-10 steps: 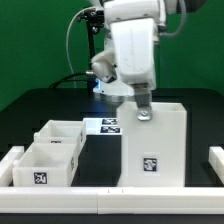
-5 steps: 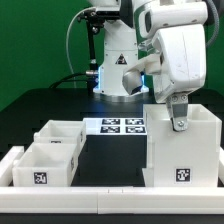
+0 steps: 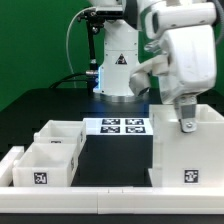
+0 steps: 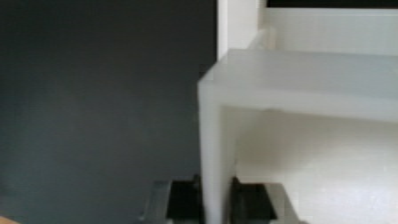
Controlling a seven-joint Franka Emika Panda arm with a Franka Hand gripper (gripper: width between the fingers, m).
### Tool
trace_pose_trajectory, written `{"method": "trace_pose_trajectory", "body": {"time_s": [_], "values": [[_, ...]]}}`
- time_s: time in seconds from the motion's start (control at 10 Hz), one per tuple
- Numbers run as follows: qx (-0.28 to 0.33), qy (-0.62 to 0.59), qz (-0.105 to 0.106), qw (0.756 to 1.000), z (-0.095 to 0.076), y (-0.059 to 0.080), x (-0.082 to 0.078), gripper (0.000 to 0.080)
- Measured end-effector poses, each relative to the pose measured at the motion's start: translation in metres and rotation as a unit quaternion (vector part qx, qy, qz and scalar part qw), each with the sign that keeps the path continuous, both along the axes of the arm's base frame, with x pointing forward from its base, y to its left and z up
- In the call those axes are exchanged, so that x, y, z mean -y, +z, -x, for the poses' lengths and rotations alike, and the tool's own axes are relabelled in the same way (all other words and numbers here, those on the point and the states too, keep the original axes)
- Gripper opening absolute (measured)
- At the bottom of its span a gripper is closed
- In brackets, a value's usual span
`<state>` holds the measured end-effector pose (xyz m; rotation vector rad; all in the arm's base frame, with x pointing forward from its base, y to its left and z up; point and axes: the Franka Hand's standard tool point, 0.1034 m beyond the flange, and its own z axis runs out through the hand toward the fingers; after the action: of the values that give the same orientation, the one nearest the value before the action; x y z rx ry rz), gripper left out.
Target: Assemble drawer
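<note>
the two-finger gripper (image 3: 186, 123) is clamped over the top wall edge of the tall boxy white plastic drawer housing (image 3: 185, 160) at the exterior view's right, well apart from two small open white trays (image 3: 48, 152).

From here I see a flat green backdrop (image 3: 30, 40) rising behind the marker board (image 3: 117, 125), which lies on a matte black counter (image 3: 45, 105). Low white border rails (image 3: 100, 193) run in front of that board and along the exterior view's left of it. The light is soft and even.
</note>
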<state>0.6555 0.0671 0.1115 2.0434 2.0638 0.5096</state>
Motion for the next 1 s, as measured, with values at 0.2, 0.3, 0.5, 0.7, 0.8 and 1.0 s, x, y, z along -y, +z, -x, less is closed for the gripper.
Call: {"method": "trace_pose_trajectory", "body": {"time_s": [0.2, 0.3, 0.5, 0.7, 0.8, 1.0], "values": [[-0.001, -0.011, -0.007, 1.000, -0.001, 0.000, -0.008, 0.0065], [-0.002, -0.015, -0.009, 1.000, -0.002, 0.000, -0.010, 0.0065], [-0.007, -0.018, -0.010, 1.000, -0.002, -0.001, -0.009, 0.0065], [-0.008, -0.022, -0.010, 1.000, -0.002, 0.001, -0.008, 0.0080], [-0.016, -0.034, -0.008, 0.999, -0.002, 0.014, -0.002, 0.0216], [-0.024, -0.049, 0.000, 0.998, -0.002, 0.046, 0.011, 0.0351]]}}
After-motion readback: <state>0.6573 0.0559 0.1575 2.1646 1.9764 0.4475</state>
